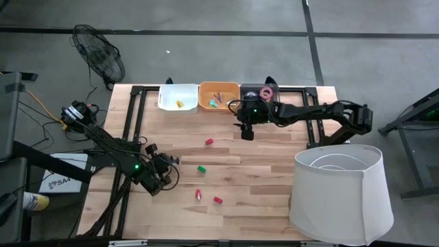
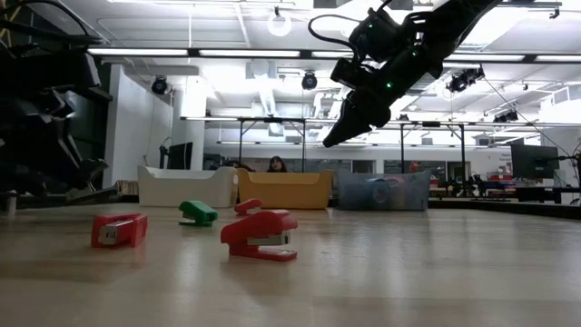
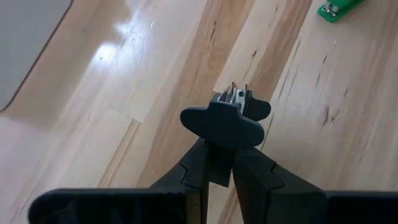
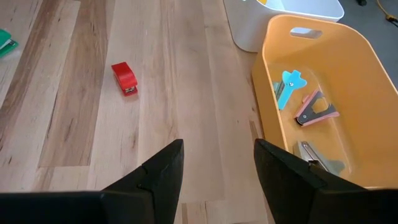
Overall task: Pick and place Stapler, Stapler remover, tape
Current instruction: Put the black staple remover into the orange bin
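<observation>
Dark stapler remover in left hand

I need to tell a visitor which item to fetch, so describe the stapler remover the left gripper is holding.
Start at the light wooden table and find the left gripper near its left edge. Shut between its fingers is a small dark grey plastic stapler remover with metal claws. Unlike the loose green stapler and red staplers, it is gripped, not lying free.

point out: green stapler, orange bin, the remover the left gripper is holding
green stapler (image 1: pixel 202 168), high view, middle of its body.
orange bin (image 4: pixel 364 93), right wrist view, bare inner wall.
stapler remover (image 3: pixel 225 123), left wrist view, dark grip wings.
</observation>
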You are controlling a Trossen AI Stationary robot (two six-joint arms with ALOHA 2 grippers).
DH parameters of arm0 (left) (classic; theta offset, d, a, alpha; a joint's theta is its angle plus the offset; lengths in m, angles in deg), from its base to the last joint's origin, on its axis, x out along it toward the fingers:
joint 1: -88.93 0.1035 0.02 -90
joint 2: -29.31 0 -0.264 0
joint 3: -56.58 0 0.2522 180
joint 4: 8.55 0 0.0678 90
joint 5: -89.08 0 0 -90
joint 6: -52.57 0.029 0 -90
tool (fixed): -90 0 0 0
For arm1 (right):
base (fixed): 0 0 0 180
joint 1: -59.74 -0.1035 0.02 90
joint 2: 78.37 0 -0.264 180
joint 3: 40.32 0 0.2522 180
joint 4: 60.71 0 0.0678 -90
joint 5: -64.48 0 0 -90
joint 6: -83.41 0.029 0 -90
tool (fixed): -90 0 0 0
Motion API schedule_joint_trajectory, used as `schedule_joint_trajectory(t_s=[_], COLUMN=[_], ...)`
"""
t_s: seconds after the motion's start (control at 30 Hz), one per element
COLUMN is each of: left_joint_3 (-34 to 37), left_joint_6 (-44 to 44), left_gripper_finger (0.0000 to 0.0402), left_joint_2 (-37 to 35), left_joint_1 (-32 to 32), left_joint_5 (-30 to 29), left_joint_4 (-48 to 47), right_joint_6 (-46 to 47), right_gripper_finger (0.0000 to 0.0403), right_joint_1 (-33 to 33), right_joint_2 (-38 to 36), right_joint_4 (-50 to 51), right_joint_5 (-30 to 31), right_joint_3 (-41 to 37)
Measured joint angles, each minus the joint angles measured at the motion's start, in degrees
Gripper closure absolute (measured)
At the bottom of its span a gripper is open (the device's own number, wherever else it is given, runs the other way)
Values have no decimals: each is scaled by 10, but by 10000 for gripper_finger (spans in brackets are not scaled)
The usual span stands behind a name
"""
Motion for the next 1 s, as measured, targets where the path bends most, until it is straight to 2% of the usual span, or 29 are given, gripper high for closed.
schedule_joint_trajectory(t_s=[0.47, 0.77, 1.0], left_joint_3=[-10, -31, -31], left_joint_6=[20, 45, 53], left_gripper_finger=[353, 353, 353], left_joint_2=[-1, -2, -41], left_joint_1=[0, 0, 27], left_joint_5=[-18, -62, -85], left_joint_4=[-3, -33, -68], right_joint_6=[0, 11, 26], right_gripper_finger=[216, 216, 216], right_joint_1=[0, 5, 22], right_joint_2=[0, 0, 0], right_joint_4=[4, 34, 46], right_joint_5=[4, 60, 57], right_joint_3=[0, 0, 0])
